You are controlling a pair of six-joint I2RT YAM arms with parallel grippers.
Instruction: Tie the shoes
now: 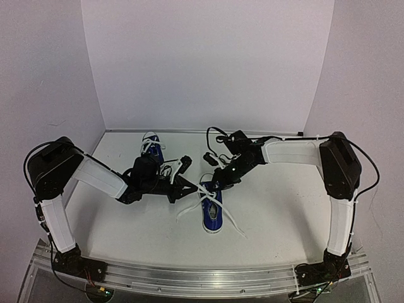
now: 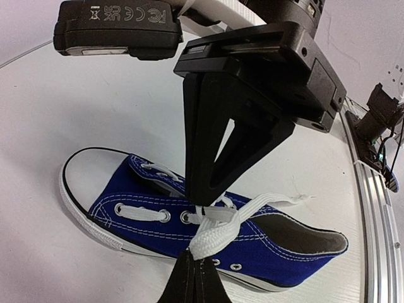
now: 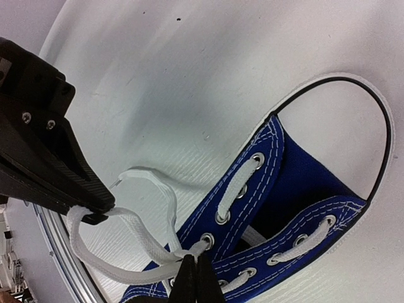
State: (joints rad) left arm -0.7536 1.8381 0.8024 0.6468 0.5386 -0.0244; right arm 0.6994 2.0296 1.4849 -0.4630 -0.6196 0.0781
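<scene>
One blue sneaker [image 1: 212, 213] lies in the middle of the table, toe toward the back; its white laces [image 1: 235, 222] trail loose on both sides. My left gripper [image 1: 192, 188] is shut on a lace [image 2: 218, 235] out to the left of the shoe, as the top view shows. My right gripper [image 1: 212, 182] comes down from the far side and is shut on a lace [image 3: 136, 262] by an upper eyelet [image 3: 194, 260]. Only the right tip is over the shoe [image 2: 139, 218]. The second sneaker [image 1: 152, 149] lies at the back left, apart from both grippers.
White walls enclose the table on three sides. An aluminium rail [image 1: 202, 278] runs along the front edge and also shows in the left wrist view [image 2: 374, 208]. Black cables [image 1: 214, 134] hang near the right arm's wrist.
</scene>
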